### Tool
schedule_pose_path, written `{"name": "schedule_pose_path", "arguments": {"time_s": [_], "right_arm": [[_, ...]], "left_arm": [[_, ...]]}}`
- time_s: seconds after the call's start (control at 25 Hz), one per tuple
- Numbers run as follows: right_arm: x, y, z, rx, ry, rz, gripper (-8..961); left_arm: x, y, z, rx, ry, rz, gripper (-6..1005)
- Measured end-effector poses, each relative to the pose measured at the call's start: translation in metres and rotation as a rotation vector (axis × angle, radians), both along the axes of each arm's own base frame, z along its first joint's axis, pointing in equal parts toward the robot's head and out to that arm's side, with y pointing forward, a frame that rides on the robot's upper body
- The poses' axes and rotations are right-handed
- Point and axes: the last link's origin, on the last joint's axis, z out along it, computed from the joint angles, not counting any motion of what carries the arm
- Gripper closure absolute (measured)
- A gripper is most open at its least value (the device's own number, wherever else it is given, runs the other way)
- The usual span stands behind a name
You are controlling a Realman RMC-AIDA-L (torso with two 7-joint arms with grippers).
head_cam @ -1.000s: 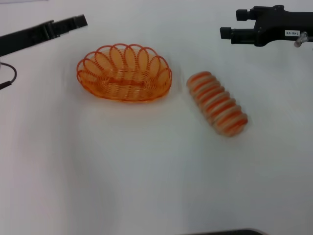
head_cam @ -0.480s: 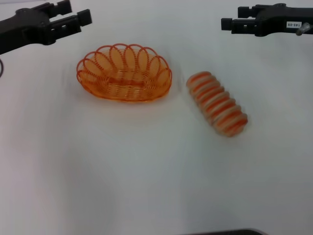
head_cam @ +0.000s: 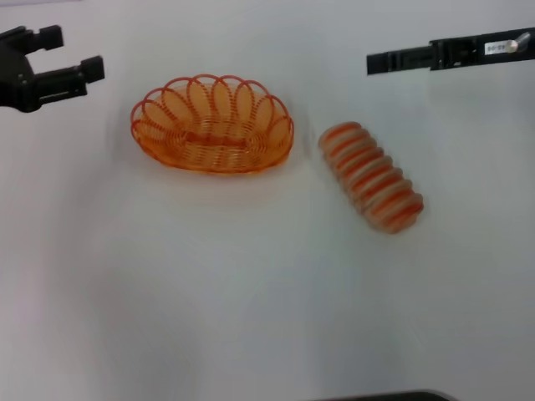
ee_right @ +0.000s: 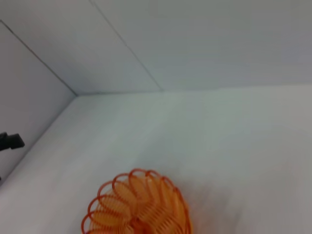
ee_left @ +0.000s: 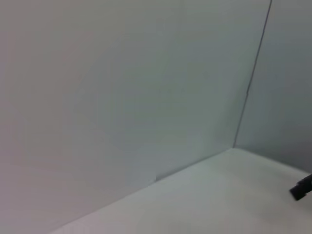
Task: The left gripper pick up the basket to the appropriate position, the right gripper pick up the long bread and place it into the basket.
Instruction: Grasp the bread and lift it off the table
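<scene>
The orange wire basket [head_cam: 211, 125] sits empty on the white table, left of centre in the head view, and its far part shows in the right wrist view [ee_right: 139, 207]. The long bread [head_cam: 372, 177], striped orange and cream, lies slanted on the table just right of the basket, apart from it. My left gripper [head_cam: 73, 52] hovers at the far left, up and left of the basket, open and empty. My right gripper [head_cam: 372, 63] hovers at the far right, beyond the bread, turned edge-on as a thin black bar with its white label [head_cam: 500, 48].
The white table [head_cam: 251, 292] stretches bare toward the near edge. White walls meet in a corner behind it [ee_right: 75, 94]. A dark edge [head_cam: 376, 396] shows at the bottom of the head view. A black tip [ee_right: 10, 141] shows far off in the right wrist view.
My left gripper has rolled to show both fingers, then drawn back left with its fingers spread. My right gripper has rolled edge-on and shifted slightly left. Basket and bread have not moved.
</scene>
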Motion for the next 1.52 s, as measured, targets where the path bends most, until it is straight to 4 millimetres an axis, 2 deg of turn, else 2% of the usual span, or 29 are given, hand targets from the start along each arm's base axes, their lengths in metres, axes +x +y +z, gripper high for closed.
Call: {"name": "schedule_pose_path", "arguments": {"time_s": [0.04, 0.4, 0.64, 1.16, 1.52], "right_arm": [[-0.001, 0.000, -0.001, -0.016, -0.009, -0.019, 3], [-0.013, 0.009, -0.002, -0.155, -0.119, -0.194, -2], [-0.028, 0.011, -0.003, -0.255, -0.219, -0.251, -2], [-0.048, 0.011, -0.015, -0.391, -0.518, -0.308, -3], [-0.073, 0.016, -0.033, -0.407, -0.647, -0.248, -3]], "left_arm": [[-0.002, 0.000, 0.001, 0.004, 0.014, 0.005, 209], [-0.012, 0.001, 0.009, 0.061, 0.045, 0.023, 114], [-0.012, 0.005, 0.011, 0.076, 0.055, 0.030, 115], [-0.016, 0.003, 0.010, 0.039, 0.146, 0.011, 119], [-0.014, -0.002, 0.007, 0.010, 0.141, -0.018, 123]]}}
